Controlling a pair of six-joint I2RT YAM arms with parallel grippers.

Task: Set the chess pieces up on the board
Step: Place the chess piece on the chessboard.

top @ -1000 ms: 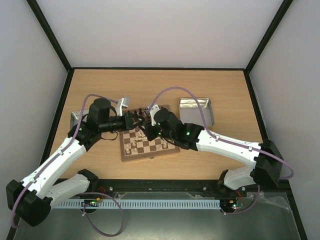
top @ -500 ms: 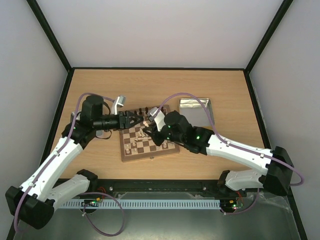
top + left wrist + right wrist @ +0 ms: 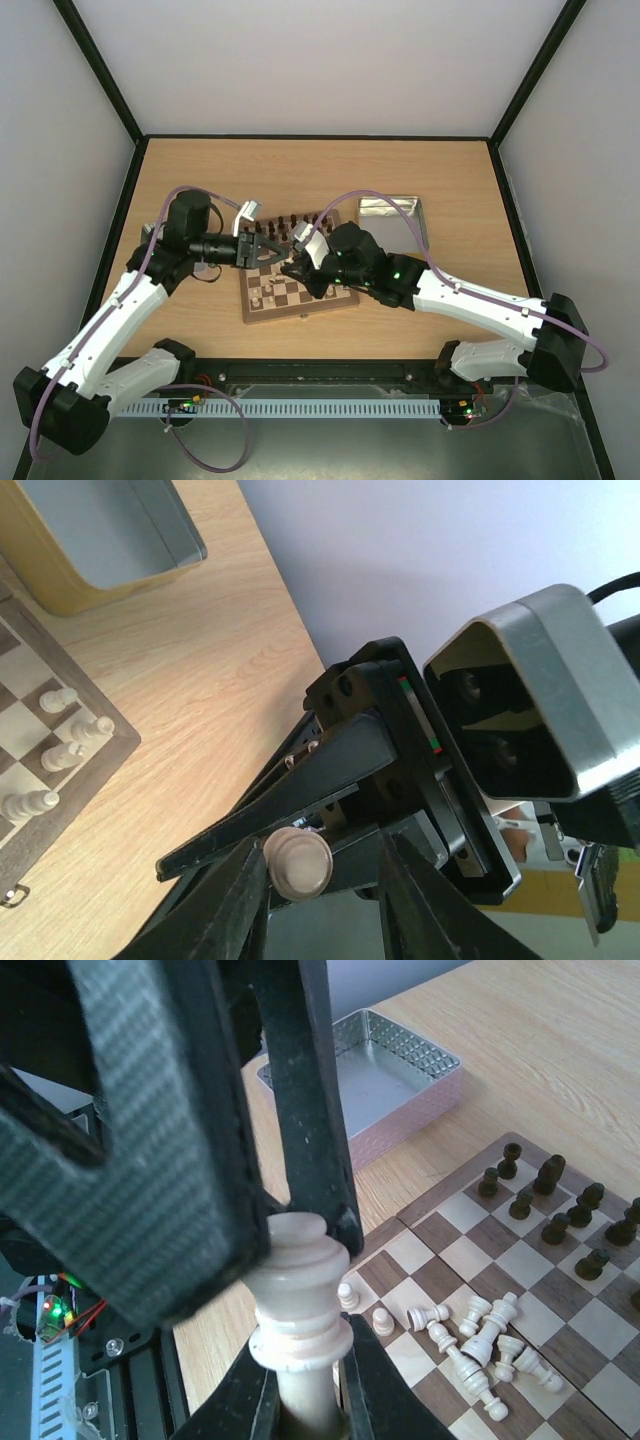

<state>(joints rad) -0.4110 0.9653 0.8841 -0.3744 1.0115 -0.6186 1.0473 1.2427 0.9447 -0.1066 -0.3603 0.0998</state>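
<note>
Over the board (image 3: 300, 314) my two grippers meet tip to tip. My right gripper (image 3: 308, 1372) is shut on the stem of a pale chess piece (image 3: 300, 1295) that points at the left gripper (image 3: 263, 250). The left gripper's fingers (image 3: 312, 1110) stand on either side of the piece's head. In the left wrist view the round top of that piece (image 3: 298, 865) rests against one left finger (image 3: 245, 885), with a gap to the other. Several pale chess pieces (image 3: 480, 1345) lie toppled on the board (image 3: 560, 1300); others stand by its edge (image 3: 365, 1310).
Dark chessmen (image 3: 550, 1200) stand in rows along the far side of the board. A square metal tin (image 3: 392, 222) sits to the right of the board; another tin (image 3: 390, 1080) lies to the left, behind the left arm. Pale pieces (image 3: 55, 750) stand near the board's rim (image 3: 110, 755).
The left jaws let go and opened wide, then narrowed again round the piece's head. The right gripper closed on the piece's stem and shifted slightly toward the board's middle.
</note>
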